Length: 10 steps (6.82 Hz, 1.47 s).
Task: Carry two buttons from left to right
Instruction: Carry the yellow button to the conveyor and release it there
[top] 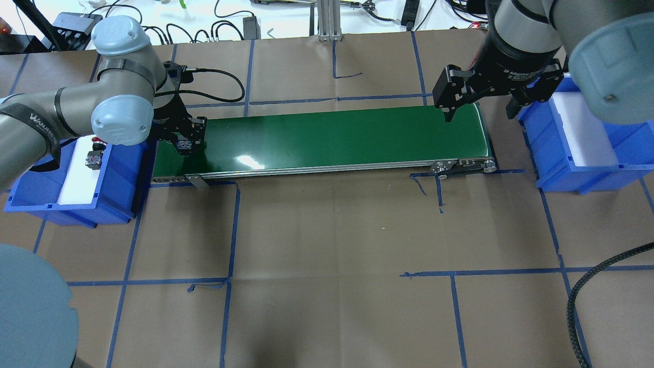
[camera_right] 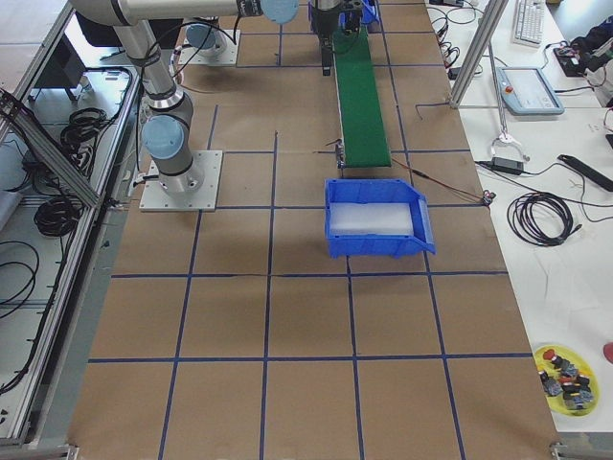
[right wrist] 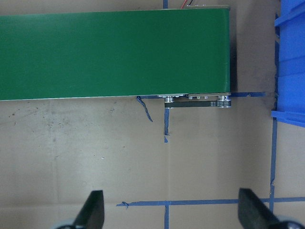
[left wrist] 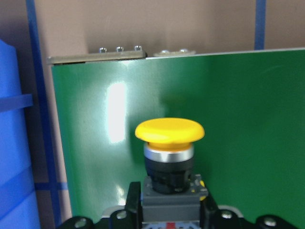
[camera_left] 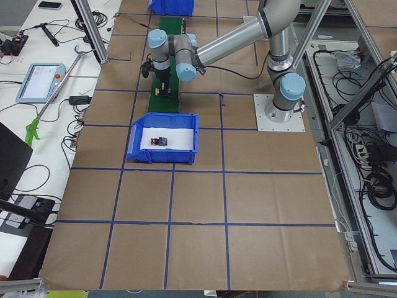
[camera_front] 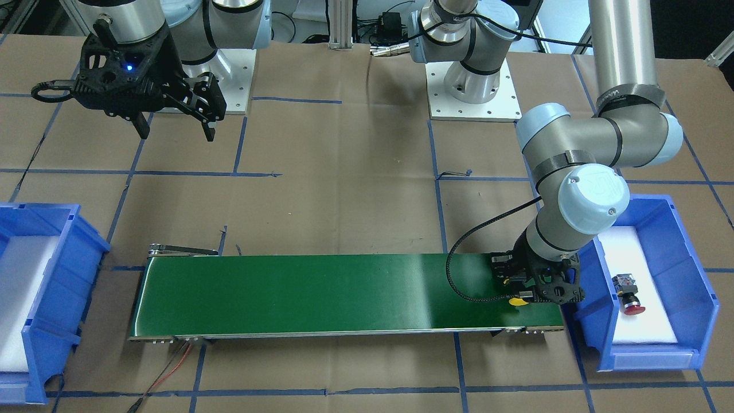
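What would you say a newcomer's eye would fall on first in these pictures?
The long green conveyor belt running across the middle draws the eye first. At its end on the robot's left, the left gripper grips a yellow button by its body, while a red button lies in the blue bin just beside. The right gripper hangs open, raised, near the belt's other end.

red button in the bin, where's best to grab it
Take the red button by its square dark body, coming straight down. It lies on its side on the white pad in the blue bin, so the body's flat sides face outward; the round cap would likely slip.
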Each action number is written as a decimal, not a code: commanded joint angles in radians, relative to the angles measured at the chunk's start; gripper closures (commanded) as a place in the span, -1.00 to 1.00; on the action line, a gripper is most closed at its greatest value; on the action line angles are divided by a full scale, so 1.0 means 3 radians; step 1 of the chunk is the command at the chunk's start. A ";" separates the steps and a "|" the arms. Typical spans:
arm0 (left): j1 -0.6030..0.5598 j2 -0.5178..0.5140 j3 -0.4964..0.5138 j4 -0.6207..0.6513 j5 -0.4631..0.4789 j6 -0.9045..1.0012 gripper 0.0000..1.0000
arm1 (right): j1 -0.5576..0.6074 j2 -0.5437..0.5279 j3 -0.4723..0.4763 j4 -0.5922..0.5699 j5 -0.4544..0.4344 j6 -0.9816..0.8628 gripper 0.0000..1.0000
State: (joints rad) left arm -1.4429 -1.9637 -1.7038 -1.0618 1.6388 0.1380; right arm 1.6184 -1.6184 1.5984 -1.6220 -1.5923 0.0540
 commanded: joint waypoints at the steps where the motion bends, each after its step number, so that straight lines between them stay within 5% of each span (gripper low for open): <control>1: -0.0002 -0.0040 0.0003 0.0031 -0.0002 -0.0071 0.84 | 0.0000 0.0000 0.0000 -0.0003 0.0000 0.0004 -1.00; 2: -0.0002 -0.0040 0.0003 0.0032 -0.0002 -0.0071 0.35 | 0.0000 0.0000 0.0000 -0.0003 0.0000 0.0004 -1.00; 3: -0.0002 -0.0040 0.0003 0.0032 -0.0002 -0.0076 -0.86 | -0.0005 0.0005 0.0000 -0.0003 0.0000 0.0004 -1.00; 6: -0.0002 0.0071 0.0115 -0.0024 0.0008 -0.0051 -1.00 | -0.0005 0.0000 0.0000 -0.0003 0.0000 -0.0001 -1.00; 10: -0.0017 0.0842 0.0121 -0.0723 -0.0124 -0.0036 -1.00 | -0.0005 0.0000 0.0000 -0.0003 0.0000 0.0004 -1.00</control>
State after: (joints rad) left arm -1.4477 -1.7872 -1.6691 -1.2017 1.6230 0.1258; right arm 1.6168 -1.6182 1.5984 -1.6230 -1.5923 0.0547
